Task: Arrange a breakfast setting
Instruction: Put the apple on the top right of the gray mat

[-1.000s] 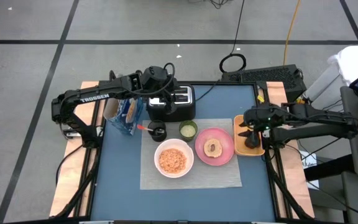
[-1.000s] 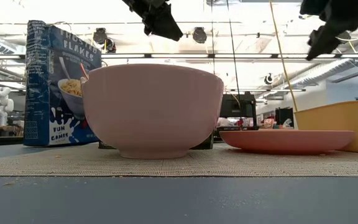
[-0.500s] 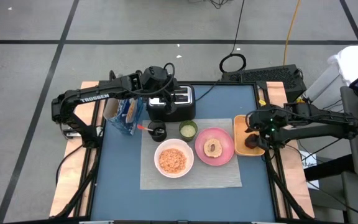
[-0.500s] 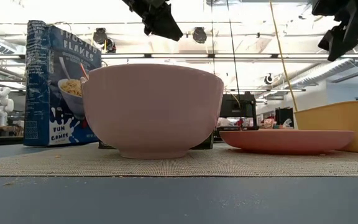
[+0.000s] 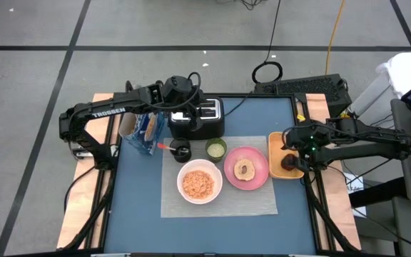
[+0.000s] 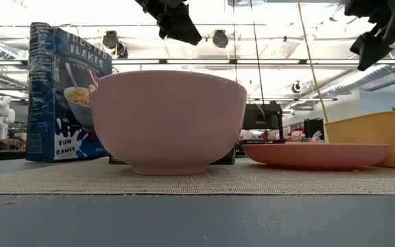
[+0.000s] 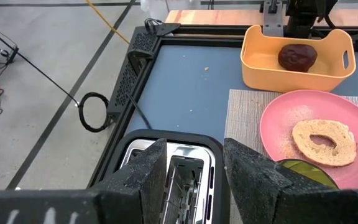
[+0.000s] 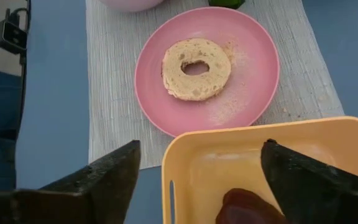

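Note:
The grey mat (image 5: 220, 193) lies mid-table. On it sit the white bowl (image 5: 199, 183) of cereal, the pink plate (image 5: 246, 168) with a bagel half, the small green cup (image 5: 215, 148) and the black cup (image 5: 182, 151), from which the red-handled spoon (image 5: 164, 147) sticks out. The blue cereal box (image 5: 143, 132) stands left of the mat. My left gripper (image 7: 194, 180) is open and empty above the toaster (image 5: 200, 118). My right gripper (image 8: 197, 174) is open and empty above the orange tray (image 5: 282, 153).
A dark round piece (image 7: 297, 56) lies in the orange tray at the mat's right edge. The black-and-silver toaster stands behind the mat. In the low view the bowl (image 6: 169, 120) fills the foreground, with the box (image 6: 64, 92) to its left and the plate (image 6: 317, 154) to its right.
My right gripper has shifted a little toward the table's right edge. The dark round piece in the tray now shows uncovered.

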You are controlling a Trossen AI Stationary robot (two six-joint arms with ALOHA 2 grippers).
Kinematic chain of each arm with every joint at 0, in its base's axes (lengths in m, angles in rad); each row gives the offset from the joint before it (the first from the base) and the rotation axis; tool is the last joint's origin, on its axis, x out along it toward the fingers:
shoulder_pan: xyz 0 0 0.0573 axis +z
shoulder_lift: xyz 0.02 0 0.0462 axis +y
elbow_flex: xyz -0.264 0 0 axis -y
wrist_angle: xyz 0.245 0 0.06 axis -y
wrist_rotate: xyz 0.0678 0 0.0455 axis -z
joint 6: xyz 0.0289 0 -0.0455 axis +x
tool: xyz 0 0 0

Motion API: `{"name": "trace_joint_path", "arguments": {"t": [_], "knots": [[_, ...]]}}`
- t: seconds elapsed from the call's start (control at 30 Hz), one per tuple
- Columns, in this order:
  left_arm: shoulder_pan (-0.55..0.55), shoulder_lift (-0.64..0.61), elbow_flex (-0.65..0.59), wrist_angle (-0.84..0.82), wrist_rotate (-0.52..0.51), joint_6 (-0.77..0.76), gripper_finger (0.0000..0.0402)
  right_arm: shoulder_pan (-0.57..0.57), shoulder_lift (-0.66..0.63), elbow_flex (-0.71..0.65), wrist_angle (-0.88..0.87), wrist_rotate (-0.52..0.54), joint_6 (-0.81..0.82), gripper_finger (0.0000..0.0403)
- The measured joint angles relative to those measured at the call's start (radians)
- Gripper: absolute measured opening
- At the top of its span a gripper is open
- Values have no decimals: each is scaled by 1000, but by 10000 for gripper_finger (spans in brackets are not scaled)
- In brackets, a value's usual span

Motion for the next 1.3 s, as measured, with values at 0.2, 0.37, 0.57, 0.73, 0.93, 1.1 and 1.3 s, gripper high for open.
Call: {"name": "trace_joint_path", "arguments": {"t": [0.2, 0.37, 0.57, 0.73, 0.93, 1.1, 1.3], "knots": [[0, 0, 0, 0, 0, -11, 166, 0, -2, 0, -1, -2, -53, 355], [0, 0, 0, 0, 0, -49, 166, 0, -2, 0, -3, -6, -73, 356], [0, 0, 0, 0, 0, -77, 166, 0, -1, 0, -79, -7, -144, 356], [0, 0, 0, 1, 0, -82, 166, 0, 9, 0, -174, -5, -205, 356], [0, 0, 0, 1, 0, -85, 166, 0, 60, 0, -184, -5, -224, 356], [0, 0, 0, 2, 0, -97, 166, 0, 152, 0, -188, -4, -248, 356], [0, 0, 0, 2, 0, -99, 166, 0, 260, 0, -192, -2, -263, 356]]}}
